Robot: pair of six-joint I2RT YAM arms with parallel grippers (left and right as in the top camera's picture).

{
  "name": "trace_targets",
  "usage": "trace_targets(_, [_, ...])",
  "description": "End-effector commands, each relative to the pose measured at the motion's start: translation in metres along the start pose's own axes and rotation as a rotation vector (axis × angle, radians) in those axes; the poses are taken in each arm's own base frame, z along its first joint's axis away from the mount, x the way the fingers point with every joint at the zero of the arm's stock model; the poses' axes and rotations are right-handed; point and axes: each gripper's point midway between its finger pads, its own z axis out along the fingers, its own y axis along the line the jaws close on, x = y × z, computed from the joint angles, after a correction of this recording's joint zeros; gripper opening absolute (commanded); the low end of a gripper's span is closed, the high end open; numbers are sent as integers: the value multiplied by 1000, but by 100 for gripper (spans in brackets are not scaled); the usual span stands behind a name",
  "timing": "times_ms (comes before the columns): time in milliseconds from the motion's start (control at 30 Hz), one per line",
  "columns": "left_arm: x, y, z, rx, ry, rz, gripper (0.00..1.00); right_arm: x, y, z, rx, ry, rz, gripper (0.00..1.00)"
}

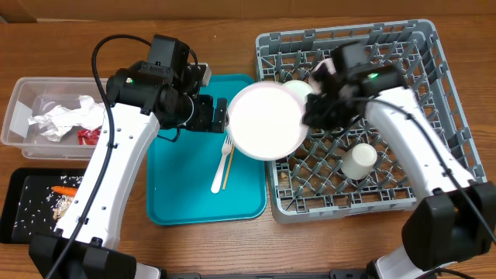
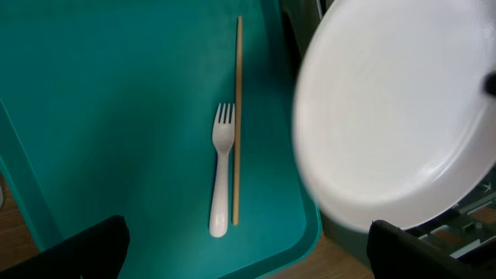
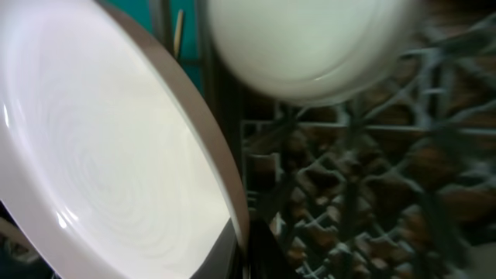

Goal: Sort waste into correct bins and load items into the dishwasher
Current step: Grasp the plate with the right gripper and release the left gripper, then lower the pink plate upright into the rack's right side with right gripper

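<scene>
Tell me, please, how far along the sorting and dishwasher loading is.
Done: napkins and red wrapper sit in the clear tub, carrot and rice in the black tray, a bowl and cup in the rack. In hand: the right gripper grips the plate over the rack's edge; the left gripper is open. Remaining: fork and chopstick on the teal tray.

fork (image 1: 222, 164) beside chopstick (image 1: 228, 172) on tray (image 1: 178, 190) | cup (image 1: 359, 161) in rack (image 1: 446, 101) | plate (image 1: 267, 120) over rack's left edge
</scene>
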Motion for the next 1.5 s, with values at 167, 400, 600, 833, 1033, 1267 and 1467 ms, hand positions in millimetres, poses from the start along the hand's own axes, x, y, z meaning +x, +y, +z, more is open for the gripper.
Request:
trace_targets(167, [3, 12, -8, -82, 1, 0, 100, -63, -61, -133, 334, -383, 103, 4])
trace_targets(400, [2, 12, -8, -82, -3, 0, 100, -35, -144, -208, 916, -568, 418, 4])
trace_targets(600, [1, 12, -8, -81, -5, 1, 100, -6, -164, -228, 1071, -658, 651, 4])
trace_targets(833, [1, 12, -8, -81, -5, 0, 100, -4, -155, -228, 1116, -674, 620, 4])
trace_targets(1033, [1, 12, -8, -81, -5, 1, 100, -8, -154, -233, 1206, -675, 520, 4])
trace_targets(1267, [1, 12, -8, -81, -5, 0, 100, -20, -149, -192, 1105, -492, 301, 4])
trace_targets(1467, [1, 12, -8, -81, -5, 1, 100, -19, -144, -186, 1106, -461, 252, 4])
